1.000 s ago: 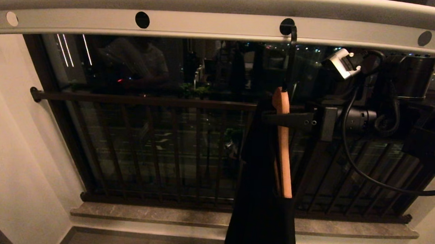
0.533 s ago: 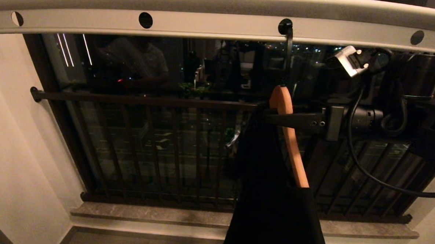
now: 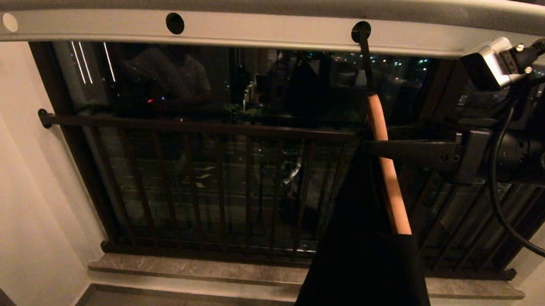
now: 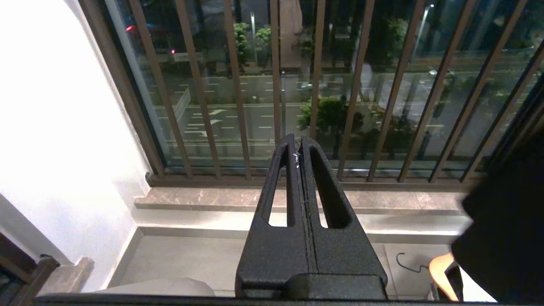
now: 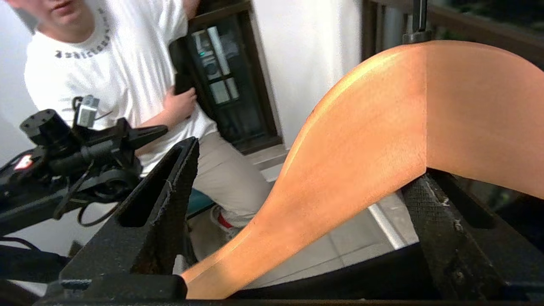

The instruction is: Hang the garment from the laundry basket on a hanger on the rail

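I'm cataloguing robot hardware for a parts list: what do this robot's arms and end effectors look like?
Both end effectors are matte black with long wedge-shaped fingers that have slotted cut-outs, seen on the left end effector and the right end effector. The right arm is black, with a grey bracket, a silver camera block and looping black cables.

Pale grey rail [image 3: 268, 31] is showing round dark holes; black hook sitting in one. Hanger [image 3: 388, 176] is showing orange-tan wood, garment [image 3: 364, 267] plain black. Window railing [image 3: 198, 177] is reading dark brown, wall [image 3: 23, 183] cream, sill [image 3: 194, 269] mottled grey. Person's shirt [image 5: 114, 72] is showing white, trousers beige.
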